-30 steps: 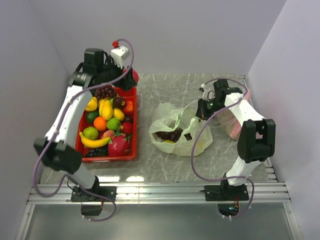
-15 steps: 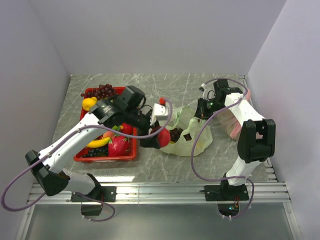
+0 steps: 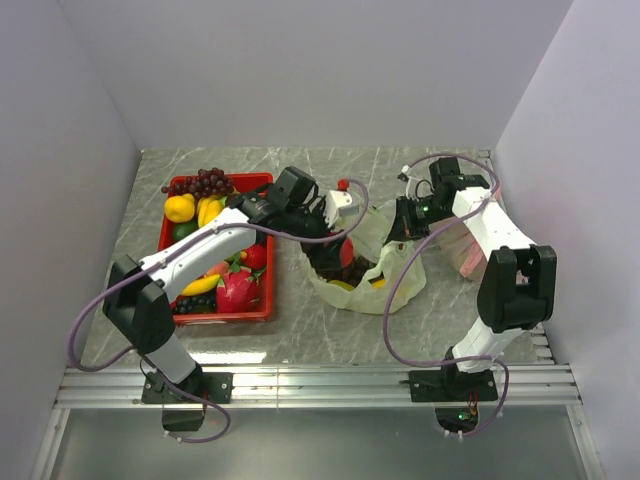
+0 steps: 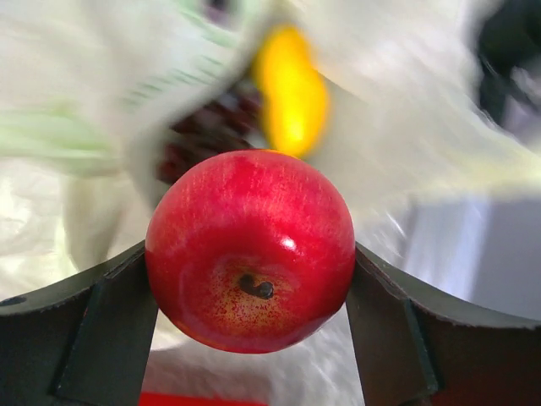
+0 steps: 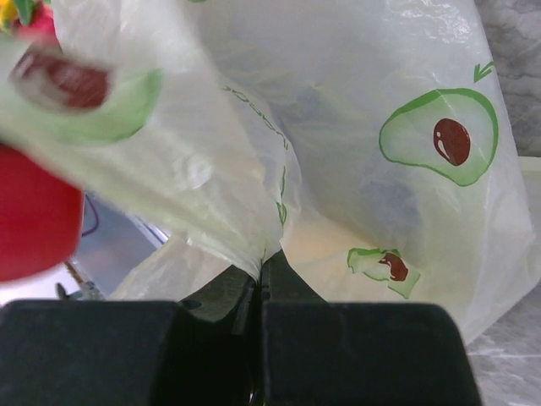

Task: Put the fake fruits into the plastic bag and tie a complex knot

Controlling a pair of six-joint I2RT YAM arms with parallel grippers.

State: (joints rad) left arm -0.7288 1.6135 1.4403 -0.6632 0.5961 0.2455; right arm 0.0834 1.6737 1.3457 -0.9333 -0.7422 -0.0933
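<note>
The left pincer point(image 4: 254, 326) is gripping the red apple point(image 4: 250, 249) squarely between its two fingers. The fruit is filling the middle of the left wrist view, with its stem pit facing the camera. Just past the apple, in the upper part of that view, the plastic bag point(image 3: 385, 285) is gaping. A yellow fruit point(image 4: 292, 93) and a cluster of dark grapes point(image 4: 211, 135) are showing inside it, both blurred.

In the overhead view the left arm is reaching from the lower left toward the centre of the frame. It is holding the apple right at the bag's mouth, just right of the red tray point(image 3: 225, 313). The tray is sitting at centre left on the grey surface point(image 3: 300, 340), and it is carrying the other fake fruits point(image 3: 236, 290), among them purple grapes point(image 3: 205, 183) at its upper edge.

The right pincer point(image 5: 260, 279) is closed tight, pinching a fold of the bag's thin avocado-printed film at the bottom centre of the right wrist view. Overhead, it is holding the bag's right edge up, right of centre. A pink bag point(image 3: 462, 250) is lying under the right arm, toward the right side of the frame.
</note>
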